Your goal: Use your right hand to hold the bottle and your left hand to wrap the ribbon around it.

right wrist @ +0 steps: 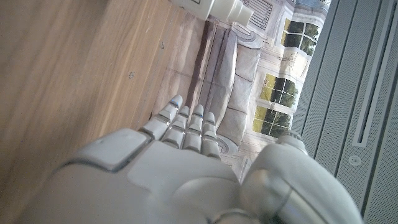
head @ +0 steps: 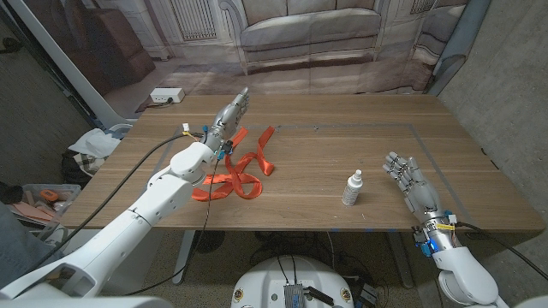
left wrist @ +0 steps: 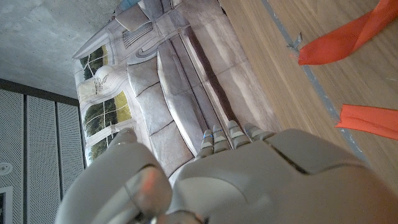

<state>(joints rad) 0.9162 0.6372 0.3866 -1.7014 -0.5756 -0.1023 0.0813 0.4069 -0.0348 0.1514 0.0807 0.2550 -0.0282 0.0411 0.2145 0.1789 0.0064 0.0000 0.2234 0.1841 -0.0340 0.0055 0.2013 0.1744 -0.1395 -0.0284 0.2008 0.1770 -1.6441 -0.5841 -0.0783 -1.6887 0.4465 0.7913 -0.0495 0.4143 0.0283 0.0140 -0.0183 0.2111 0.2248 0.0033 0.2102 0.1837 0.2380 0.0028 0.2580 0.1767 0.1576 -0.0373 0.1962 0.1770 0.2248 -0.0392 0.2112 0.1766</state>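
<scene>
From the head view, a small white bottle (head: 352, 188) stands up on the wooden table (head: 342, 137). The right hand (head: 411, 184) is near it, not touching, fingers apart and holding nothing. An orange ribbon (head: 240, 171) lies in loose loops further left. The left hand (head: 229, 115) is by the ribbon's far side, fingers straight, nothing in them.

From the left wrist view, two ribbon (left wrist: 348, 40) ends lie on the table.

From the right wrist view, the fingers (right wrist: 186, 124) reach out straight over the table.
</scene>
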